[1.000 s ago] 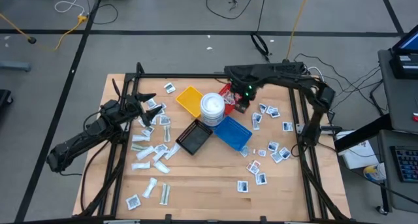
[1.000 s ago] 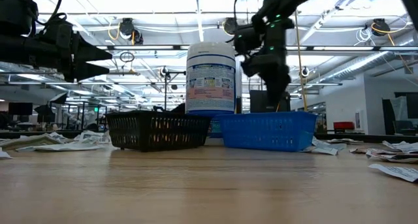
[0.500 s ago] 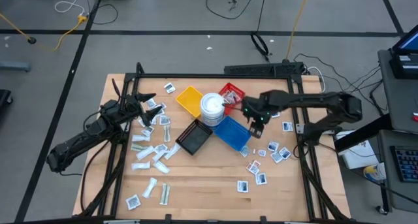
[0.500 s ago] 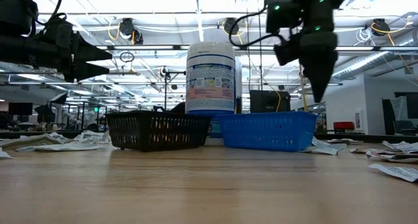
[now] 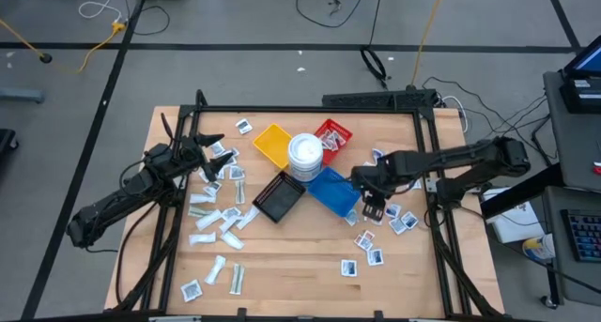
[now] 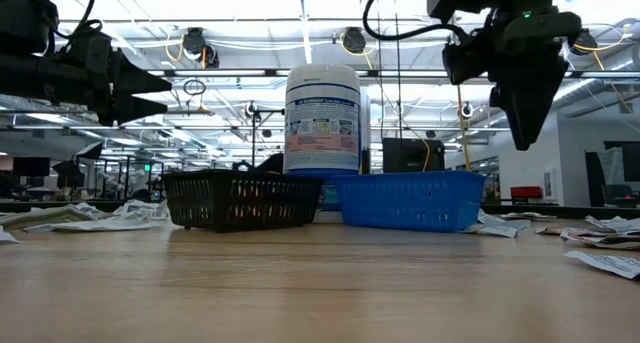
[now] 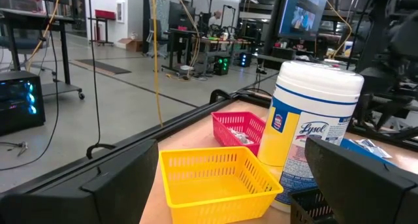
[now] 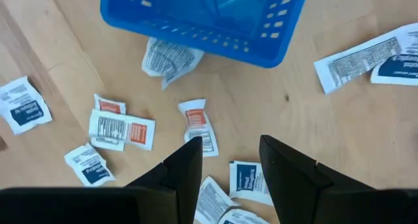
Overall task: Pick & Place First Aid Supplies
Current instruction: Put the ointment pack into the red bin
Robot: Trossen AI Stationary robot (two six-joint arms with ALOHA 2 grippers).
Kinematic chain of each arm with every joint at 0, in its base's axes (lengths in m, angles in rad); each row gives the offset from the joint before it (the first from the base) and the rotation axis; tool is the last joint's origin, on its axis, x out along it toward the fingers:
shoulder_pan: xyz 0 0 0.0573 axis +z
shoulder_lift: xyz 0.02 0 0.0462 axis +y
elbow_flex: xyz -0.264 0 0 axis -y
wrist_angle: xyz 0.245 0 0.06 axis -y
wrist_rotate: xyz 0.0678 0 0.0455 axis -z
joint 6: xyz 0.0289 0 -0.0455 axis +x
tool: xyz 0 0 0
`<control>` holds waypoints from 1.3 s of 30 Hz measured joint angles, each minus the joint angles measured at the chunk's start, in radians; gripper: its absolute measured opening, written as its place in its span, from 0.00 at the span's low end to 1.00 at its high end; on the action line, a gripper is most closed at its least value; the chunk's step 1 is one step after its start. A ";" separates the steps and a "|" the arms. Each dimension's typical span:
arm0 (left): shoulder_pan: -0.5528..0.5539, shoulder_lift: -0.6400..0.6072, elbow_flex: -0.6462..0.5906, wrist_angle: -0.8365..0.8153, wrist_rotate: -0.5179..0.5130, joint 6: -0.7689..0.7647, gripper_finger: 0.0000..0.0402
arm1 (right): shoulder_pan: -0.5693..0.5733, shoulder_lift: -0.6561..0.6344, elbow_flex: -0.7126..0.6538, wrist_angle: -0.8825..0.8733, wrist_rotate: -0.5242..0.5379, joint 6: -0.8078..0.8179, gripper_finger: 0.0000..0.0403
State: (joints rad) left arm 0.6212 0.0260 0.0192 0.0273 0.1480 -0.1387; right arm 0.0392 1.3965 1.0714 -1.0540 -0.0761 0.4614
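Overhead, we see the right gripper (image 5: 373, 207) poised just right of the blue tray (image 5: 333, 191), among packets (image 5: 399, 219) scattered on the worktop (image 5: 282, 256); the left gripper (image 5: 214, 151) waits at far left, jaws wide open. Through the right wrist view, its jaws stand partly open and empty above a red-printed packet (image 8: 196, 125).

Matt wooden table (image 5: 282, 256), perforated plastic blue tray (image 8: 209, 21), seemingly paper packets (image 8: 121, 129)

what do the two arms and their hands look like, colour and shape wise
Both arms are black, slim and jointed. The left hand ends in two flat, tapering black fingers. The right hand has the same dark wedge-shaped fingers, and a small green light glows on its wrist in the low view.
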 joint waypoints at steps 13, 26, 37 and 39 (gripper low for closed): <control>0.000 0.000 0.000 0.000 0.000 0.000 0.98 | 0.129 0.004 -0.152 0.172 0.004 0.149 0.36; 0.000 0.000 0.000 0.000 0.000 0.000 0.98 | 0.180 0.086 -0.229 0.278 -0.004 0.175 0.36; 0.000 0.000 0.000 0.001 0.000 0.000 0.98 | 0.193 0.126 -0.274 0.334 0.019 0.175 0.32; 0.000 0.000 0.000 0.000 0.000 0.000 0.98 | 0.193 0.127 -0.274 0.339 0.021 0.174 0.28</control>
State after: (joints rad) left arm 0.6212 0.0261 0.0193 0.0273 0.1482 -0.1387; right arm 0.2317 1.5230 0.7975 -0.7151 -0.0554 0.6352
